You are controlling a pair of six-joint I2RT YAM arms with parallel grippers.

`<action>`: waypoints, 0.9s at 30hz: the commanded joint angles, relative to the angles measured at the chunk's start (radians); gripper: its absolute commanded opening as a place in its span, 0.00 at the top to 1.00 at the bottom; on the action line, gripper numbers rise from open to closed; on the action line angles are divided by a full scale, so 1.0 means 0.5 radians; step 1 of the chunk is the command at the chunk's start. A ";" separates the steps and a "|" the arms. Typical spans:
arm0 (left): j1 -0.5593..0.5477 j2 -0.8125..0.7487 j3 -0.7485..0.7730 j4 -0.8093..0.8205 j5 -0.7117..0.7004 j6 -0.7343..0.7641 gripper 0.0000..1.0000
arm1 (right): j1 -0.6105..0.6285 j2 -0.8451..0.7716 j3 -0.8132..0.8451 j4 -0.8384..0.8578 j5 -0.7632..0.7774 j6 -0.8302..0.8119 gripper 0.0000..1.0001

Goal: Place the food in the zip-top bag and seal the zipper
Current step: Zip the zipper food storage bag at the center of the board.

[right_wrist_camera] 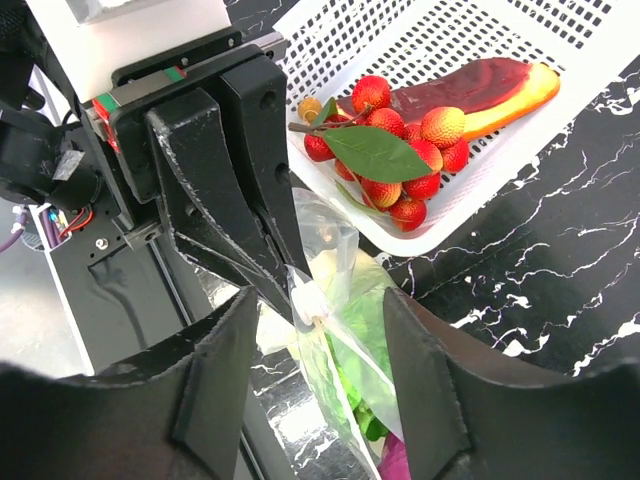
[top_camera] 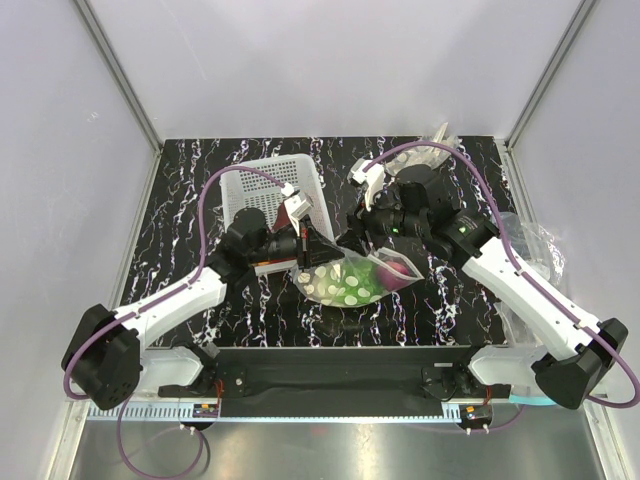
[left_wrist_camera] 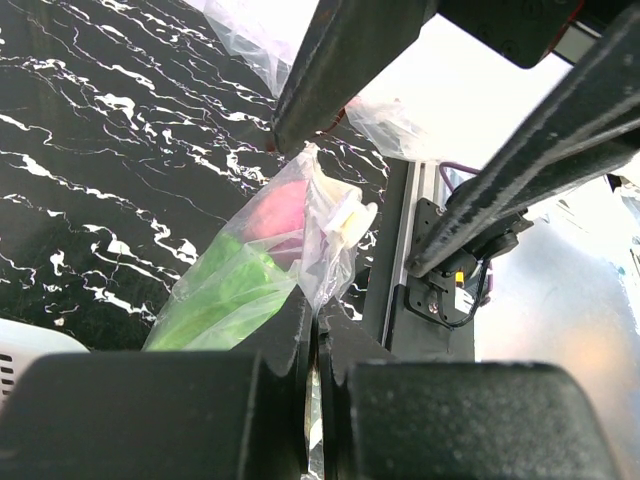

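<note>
The clear dotted zip-top bag lies at the table's middle, with the green lettuce and the pink-purple bulb inside. My left gripper is shut on the bag's mouth edge; it also shows in the top view. My right gripper is open and straddles the bag's mouth, with the zipper's white slider tab between its fingers. It also shows in the top view. The red berries and a dark-red and orange piece lie in the white lattice basket.
The white basket stands behind my left gripper. Loose clear plastic lies at the back right and off the table's right edge. A metal rail runs along the near edge.
</note>
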 commanded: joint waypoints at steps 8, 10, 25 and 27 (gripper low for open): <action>0.000 -0.101 0.008 0.280 0.097 -0.022 0.97 | 0.006 -0.005 -0.013 0.005 -0.144 -0.063 0.48; 0.003 -0.104 0.011 0.277 0.106 -0.019 0.97 | 0.009 -0.005 -0.013 0.005 -0.227 -0.069 0.53; 0.000 -0.125 0.020 0.286 0.121 -0.034 0.66 | 0.006 -0.075 -0.019 -0.035 -0.297 -0.050 1.00; 0.000 -0.153 0.014 0.365 0.161 -0.053 0.57 | 0.009 -0.078 -0.004 -0.059 -0.304 -0.063 1.00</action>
